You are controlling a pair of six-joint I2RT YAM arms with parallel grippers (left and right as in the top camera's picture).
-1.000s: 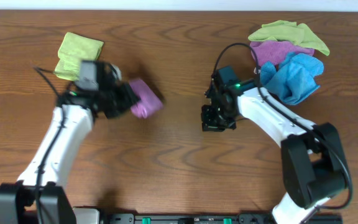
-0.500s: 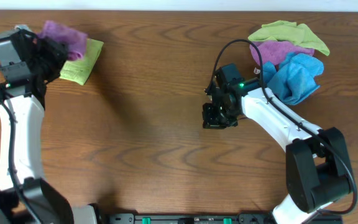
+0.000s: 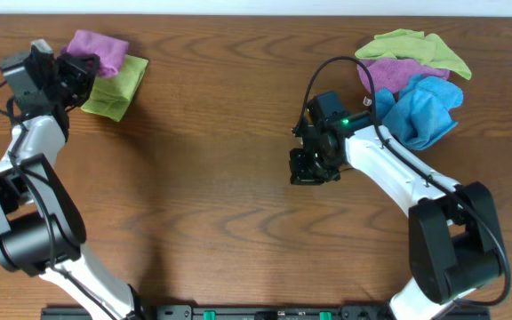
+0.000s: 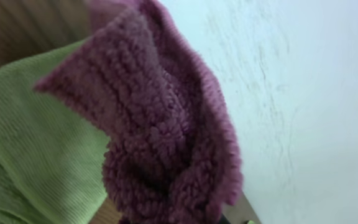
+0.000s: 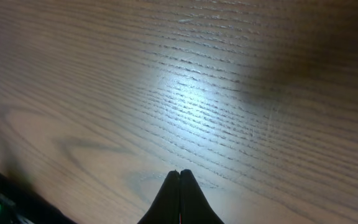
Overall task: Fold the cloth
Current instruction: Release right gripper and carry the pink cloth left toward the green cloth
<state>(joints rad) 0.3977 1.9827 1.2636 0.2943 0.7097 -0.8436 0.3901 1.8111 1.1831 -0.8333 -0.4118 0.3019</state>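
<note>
one second on, the left gripper [image 3: 76, 69] has swung to the far left corner of the brown wooden table [image 3: 220, 107], clamped on the bunched purple-magenta microfibre cloth [image 3: 96, 52], now over the folded lime-green cloth [image 3: 114, 87]; right gripper [image 3: 308, 178] stays pinched together mid-table.

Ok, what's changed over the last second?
The left gripper, shut on the purple cloth, swung it from mid-table to the far left corner, over the folded lime-green cloth. Nothing released. The right gripper stayed shut above bare wood; the pile of cloths is untouched.
</note>
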